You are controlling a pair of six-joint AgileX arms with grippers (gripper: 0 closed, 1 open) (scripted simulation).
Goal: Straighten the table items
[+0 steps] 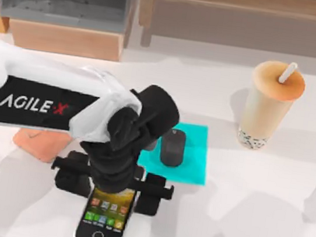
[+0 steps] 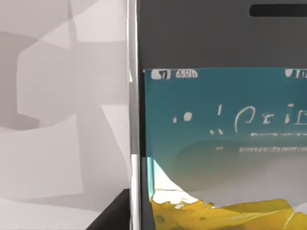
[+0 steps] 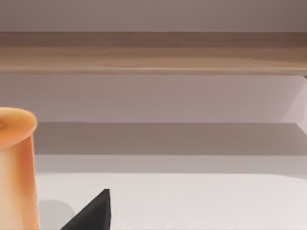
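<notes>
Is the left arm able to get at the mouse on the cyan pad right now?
No. The mouse lies uncovered on the cyan pad, right beside the left gripper, but that gripper is already holding the smartphone.

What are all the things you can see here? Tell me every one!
smartphone: one, black frame, colourful app screen, front of the table under the left gripper.
computer mouse: one, black, on the pad.
pad: one, cyan, table middle.
bubble-tea cup: one, tan with white straw, right side.
phone stand: one, rose-pink, left, partly under the arm.
table: one, white.
shelving: wooden and grey, behind the table.
left gripper: one, black, over the smartphone.
</notes>
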